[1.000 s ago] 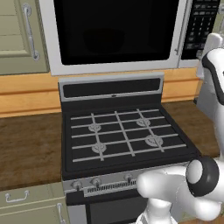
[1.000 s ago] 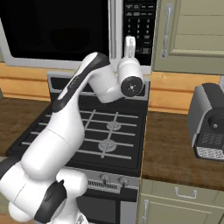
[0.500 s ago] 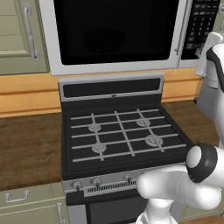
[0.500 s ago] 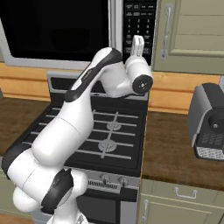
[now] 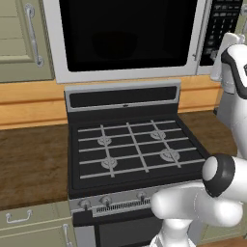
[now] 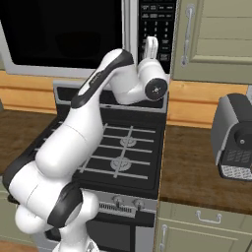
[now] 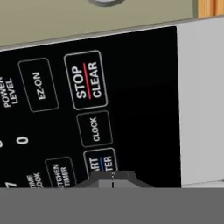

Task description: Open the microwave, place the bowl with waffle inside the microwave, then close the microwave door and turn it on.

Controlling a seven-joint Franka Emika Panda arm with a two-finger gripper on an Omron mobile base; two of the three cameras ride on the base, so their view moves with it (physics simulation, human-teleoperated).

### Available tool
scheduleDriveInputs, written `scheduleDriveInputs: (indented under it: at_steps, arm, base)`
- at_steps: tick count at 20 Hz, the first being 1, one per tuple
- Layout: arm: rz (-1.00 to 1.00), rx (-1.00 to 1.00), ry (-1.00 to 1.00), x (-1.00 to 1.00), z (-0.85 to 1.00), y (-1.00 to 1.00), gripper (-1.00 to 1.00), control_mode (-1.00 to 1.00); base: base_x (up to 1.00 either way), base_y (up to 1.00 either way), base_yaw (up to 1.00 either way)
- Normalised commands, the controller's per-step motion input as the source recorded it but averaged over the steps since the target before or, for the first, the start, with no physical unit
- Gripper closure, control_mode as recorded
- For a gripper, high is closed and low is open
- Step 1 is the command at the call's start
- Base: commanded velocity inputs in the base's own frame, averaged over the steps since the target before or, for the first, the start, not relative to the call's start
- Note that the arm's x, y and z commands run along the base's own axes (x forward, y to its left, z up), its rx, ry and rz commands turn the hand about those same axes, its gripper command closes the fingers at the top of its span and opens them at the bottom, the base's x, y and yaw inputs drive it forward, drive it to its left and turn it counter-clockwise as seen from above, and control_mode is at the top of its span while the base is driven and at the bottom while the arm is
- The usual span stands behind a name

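- The microwave door (image 5: 128, 36) is closed; the bowl shows dimly behind its glass.
- The gripper (image 7: 113, 178), jaws together, sits at the start button (image 7: 100, 162) on the keypad (image 6: 156, 29), straight ahead.

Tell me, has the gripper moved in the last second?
Yes. In the right base view the gripper has risen and gone right, staying at the lower buttons of the microwave's keypad.

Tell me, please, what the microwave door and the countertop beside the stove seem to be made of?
The microwave door looks like glossy black glass in a matte light-grey frame, perhaps metal or plastic. The countertop looks like dark brown wood with visible grain, though it could be laminate.
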Motion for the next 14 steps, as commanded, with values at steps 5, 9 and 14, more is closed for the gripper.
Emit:
scheduleDriveInputs:
  at_steps: [5,9,14]
  arm:
    - [0.0,0.0,0.0,0.25,0.15,0.0,1.0,-1.0]
    - [0.0,0.0,0.0,0.37,-0.11,0.0,1.0,-1.0]
    - [0.0,0.0,-0.09,0.24,-0.5,0.05,1.0,-1.0]
  base:
    - [0.0,0.0,0.0]
    - [0.0,0.0,0.0]
    - [0.0,0.0,0.0]
